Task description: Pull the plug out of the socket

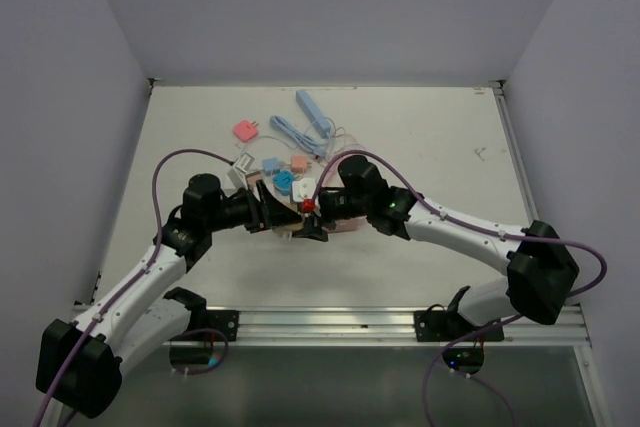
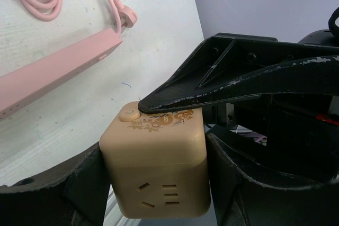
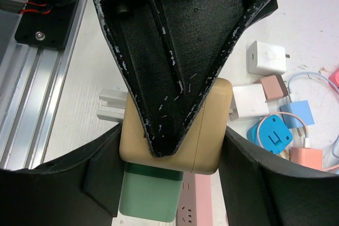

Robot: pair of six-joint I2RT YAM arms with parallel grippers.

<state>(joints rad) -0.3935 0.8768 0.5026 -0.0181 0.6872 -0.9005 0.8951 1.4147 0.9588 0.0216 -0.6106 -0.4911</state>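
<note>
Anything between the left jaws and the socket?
Nothing visible. The socket sits between the left jaws, sides against them; only a finger of the right gripper lies across its top.

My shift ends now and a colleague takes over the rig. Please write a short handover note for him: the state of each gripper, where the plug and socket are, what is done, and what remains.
The left gripper is closed on two opposite sides of the beige cube socket.
The right gripper is closed on the same cube, across its other two sides.
The green plug is still seated in the cube, on the face toward the right wrist camera.
Done: both grippers hold the cube.
Left: neither holds the plug. One gripper probably has to release the cube, take the plug and pull it out.
</note>
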